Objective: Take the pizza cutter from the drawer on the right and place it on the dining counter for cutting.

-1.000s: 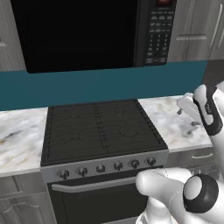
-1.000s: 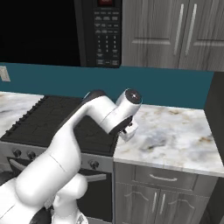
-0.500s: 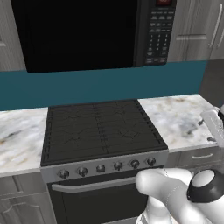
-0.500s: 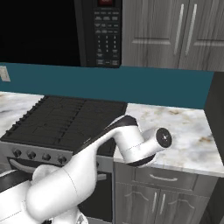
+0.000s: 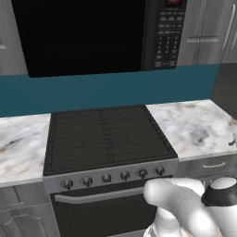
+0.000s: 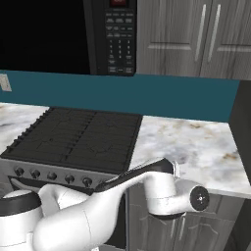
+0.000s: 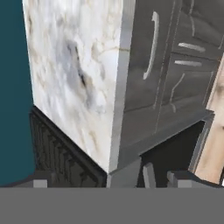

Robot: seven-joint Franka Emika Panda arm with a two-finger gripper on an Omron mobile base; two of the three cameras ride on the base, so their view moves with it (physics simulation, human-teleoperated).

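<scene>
Step in hand: reaching for the drawer (image 7: 151,50) — shut, silver bar handle, just under the marble table (image 6: 196,147) right of the stove (image 5: 106,134). Arm hangs low in front of that cabinet. Claw: cannot tell how far open; nothing seen held. Pizza cutter presumably inside the shut drawer. Next — line the fingers on the handle, pull.
</scene>
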